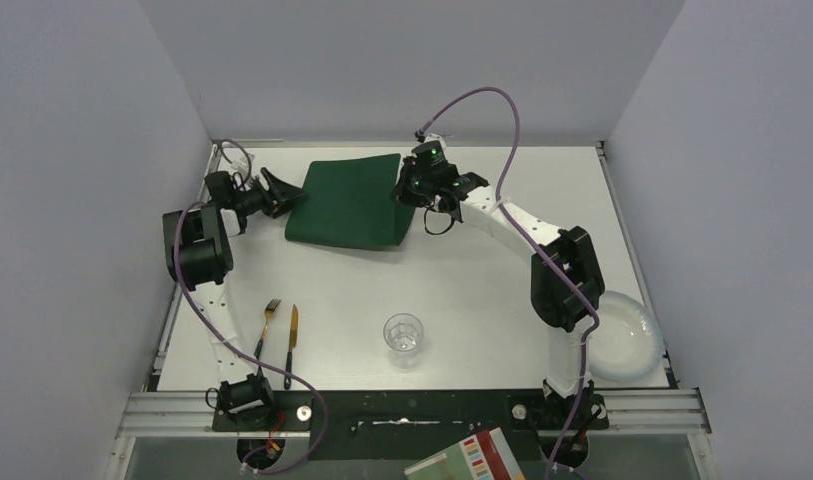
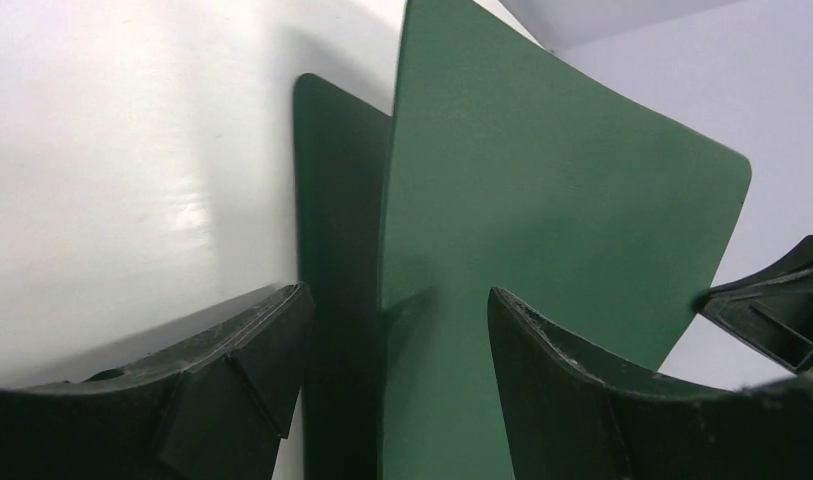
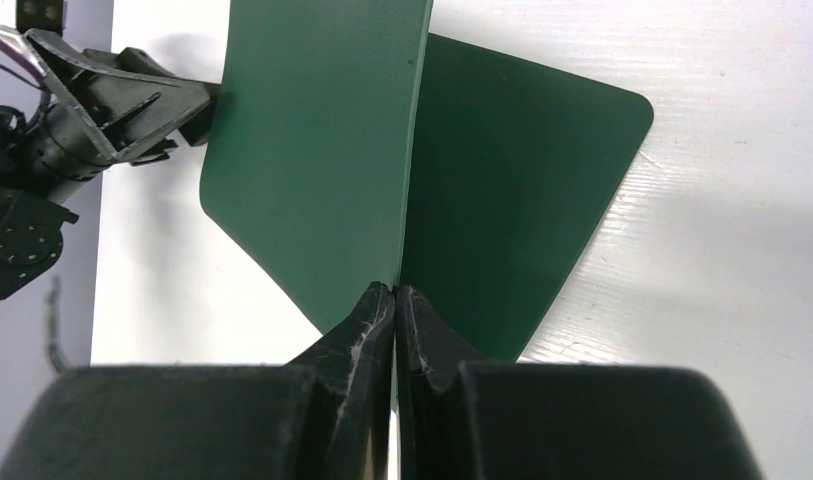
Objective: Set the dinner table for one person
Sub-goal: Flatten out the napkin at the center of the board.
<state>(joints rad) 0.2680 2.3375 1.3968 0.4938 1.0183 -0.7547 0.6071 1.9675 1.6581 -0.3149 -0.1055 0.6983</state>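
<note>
White table (image 1: pixel 462 300) spans the cell, mat (image 1: pixel 347 205) at its far middle; right gripper (image 3: pixel 395 300) pinches the mat's right edge, lifting it, seemingly to shift it; left gripper (image 2: pixel 397 305) stands spread astride the left edge, unclamped.

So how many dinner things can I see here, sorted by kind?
placemat: 1
fork: 1
knife: 1
glass: 1
plate: 1
Total: 5
</note>
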